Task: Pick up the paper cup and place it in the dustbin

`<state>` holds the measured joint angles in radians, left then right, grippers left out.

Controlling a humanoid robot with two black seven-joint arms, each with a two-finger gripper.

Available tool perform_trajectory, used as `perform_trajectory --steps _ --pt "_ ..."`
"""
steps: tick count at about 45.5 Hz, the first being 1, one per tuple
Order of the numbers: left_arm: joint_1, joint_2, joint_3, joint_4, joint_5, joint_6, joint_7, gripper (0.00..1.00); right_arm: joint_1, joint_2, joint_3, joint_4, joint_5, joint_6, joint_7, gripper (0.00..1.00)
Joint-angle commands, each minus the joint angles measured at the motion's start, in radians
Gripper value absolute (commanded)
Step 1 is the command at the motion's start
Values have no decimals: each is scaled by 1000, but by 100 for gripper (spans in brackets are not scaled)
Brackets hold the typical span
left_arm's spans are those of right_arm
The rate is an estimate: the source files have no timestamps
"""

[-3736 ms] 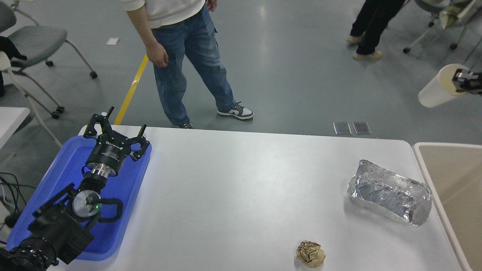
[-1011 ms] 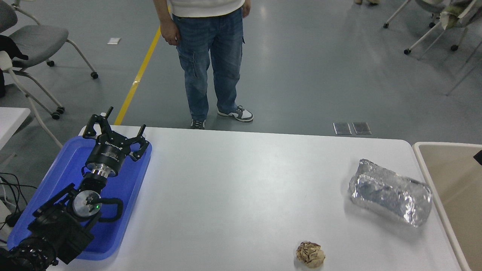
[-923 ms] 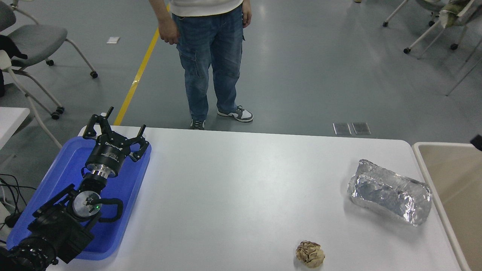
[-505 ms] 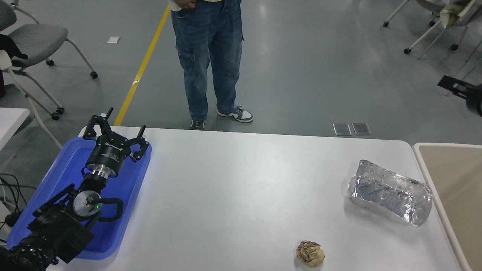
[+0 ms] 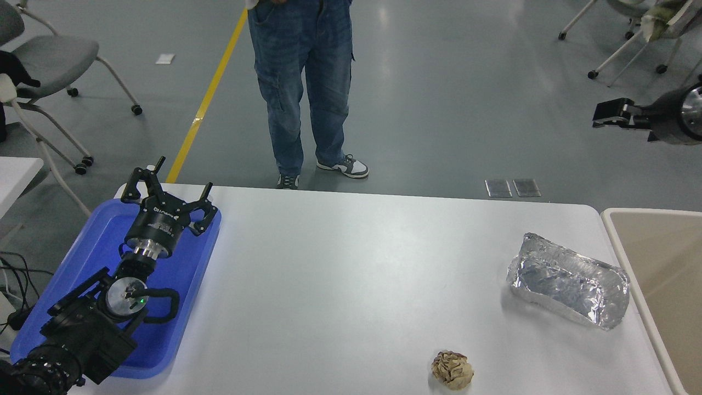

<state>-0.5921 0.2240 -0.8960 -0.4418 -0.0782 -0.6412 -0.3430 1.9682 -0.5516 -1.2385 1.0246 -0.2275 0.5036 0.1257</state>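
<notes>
Hovering at the frame's right edge above the dustbin (image 5: 614, 230), the right tool (image 5: 609, 115) carries nothing; whether its jaws are apart cannot be told. No paper cup shows, so the drop seems done. The left tool (image 5: 164, 192), spread wide, sits lower left.

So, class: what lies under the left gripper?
The left gripper hangs over the blue tray; bare blue floor shows around it. What the arm itself covers cannot be seen.

White table (image 5: 356, 274) — blue tray (image 5: 181, 285), beige dustbin (image 5: 666, 263), silver foil (image 5: 567, 285), brownish paper ball (image 5: 452, 370) — black end effectors.
</notes>
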Motion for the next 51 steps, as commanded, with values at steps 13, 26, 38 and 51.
perform_trajectory --steps 13,26,38,51 --pt "0 0 0 0 0 0 -1 100 253 91 -1 322 -12 179 0 100" --pt "0 0 0 0 0 0 -1 100 293 142 10 380 -12 240 0 100" --pt "0 0 0 0 0 0 1 100 307 170 25 380 -10 240 0 100" --pt "0 0 0 0 0 0 1 100 299 174 25 376 -9 237 0 100"
